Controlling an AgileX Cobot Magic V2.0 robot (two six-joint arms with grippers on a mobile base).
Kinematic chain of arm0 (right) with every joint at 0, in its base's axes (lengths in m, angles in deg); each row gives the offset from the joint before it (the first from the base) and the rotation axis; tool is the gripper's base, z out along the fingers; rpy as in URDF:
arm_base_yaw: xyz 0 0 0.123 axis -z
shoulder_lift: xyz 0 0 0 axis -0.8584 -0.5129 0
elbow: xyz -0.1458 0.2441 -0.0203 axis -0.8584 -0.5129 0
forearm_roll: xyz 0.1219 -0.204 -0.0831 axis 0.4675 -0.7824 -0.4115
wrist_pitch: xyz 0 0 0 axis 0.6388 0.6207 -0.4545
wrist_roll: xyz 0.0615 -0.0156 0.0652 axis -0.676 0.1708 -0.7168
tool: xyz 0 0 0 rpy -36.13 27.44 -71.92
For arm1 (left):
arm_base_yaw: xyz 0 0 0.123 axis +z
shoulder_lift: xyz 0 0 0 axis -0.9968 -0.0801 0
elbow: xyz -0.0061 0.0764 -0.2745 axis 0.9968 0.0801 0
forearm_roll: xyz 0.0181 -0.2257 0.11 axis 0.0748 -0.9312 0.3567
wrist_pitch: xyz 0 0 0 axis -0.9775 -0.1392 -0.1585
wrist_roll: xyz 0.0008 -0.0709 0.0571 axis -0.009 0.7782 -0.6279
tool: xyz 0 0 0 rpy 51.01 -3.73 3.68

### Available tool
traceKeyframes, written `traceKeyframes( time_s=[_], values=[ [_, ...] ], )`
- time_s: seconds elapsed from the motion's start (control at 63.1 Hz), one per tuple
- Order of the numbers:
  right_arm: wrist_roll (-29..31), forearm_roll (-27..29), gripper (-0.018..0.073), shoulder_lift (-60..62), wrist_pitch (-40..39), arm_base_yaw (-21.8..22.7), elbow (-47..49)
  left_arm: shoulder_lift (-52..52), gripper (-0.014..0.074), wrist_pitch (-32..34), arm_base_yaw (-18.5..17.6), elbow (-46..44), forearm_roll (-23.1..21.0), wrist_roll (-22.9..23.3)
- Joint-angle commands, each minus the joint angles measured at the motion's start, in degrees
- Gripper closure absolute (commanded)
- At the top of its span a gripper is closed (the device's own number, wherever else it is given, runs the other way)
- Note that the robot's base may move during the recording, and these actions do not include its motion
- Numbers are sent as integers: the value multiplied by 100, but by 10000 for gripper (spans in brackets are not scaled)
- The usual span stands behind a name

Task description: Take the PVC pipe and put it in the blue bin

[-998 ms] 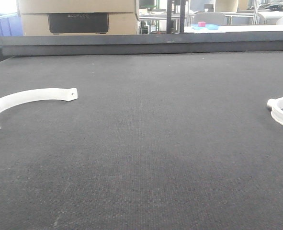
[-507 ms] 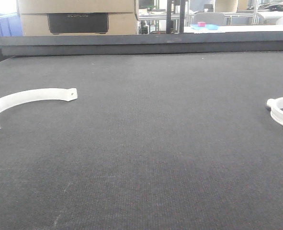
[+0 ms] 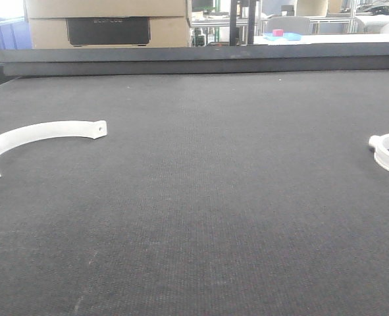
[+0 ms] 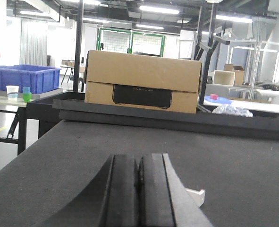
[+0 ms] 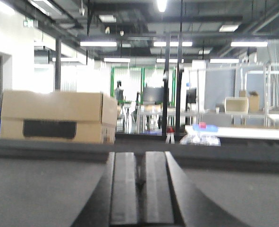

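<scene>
Left fingers (image 4: 122, 194) pressed together; white PVC pipe piece (image 4: 196, 195) just right.

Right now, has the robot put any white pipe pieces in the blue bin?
Nothing looks done yet. The curved pipe piece and the pipe clamp both lie on the black table. Nothing is in hand: the left gripper and right gripper are shut and empty. Left to do: grab a piece and carry it to the blue bin.
</scene>
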Motion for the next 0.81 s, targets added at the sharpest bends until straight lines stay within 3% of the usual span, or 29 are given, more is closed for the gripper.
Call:
traceKeyframes(
  time_s=[0.0,0.253,0.459,0.792],
  values=[
    [294,24,727,9,132,18,530,25,707,147,14,-341,-174,0],
    [634,24,727,-919,694,18,1851,-734,707,-389,25,-1658,-161,0],
    [634,24,727,-2109,2040,18,2880,-2080,707,-2102,25,-3126,261,0],
    [634,67,727,-4089,3784,18,3881,-4524,707,-4430,25,-4981,259,0]
  ],
)
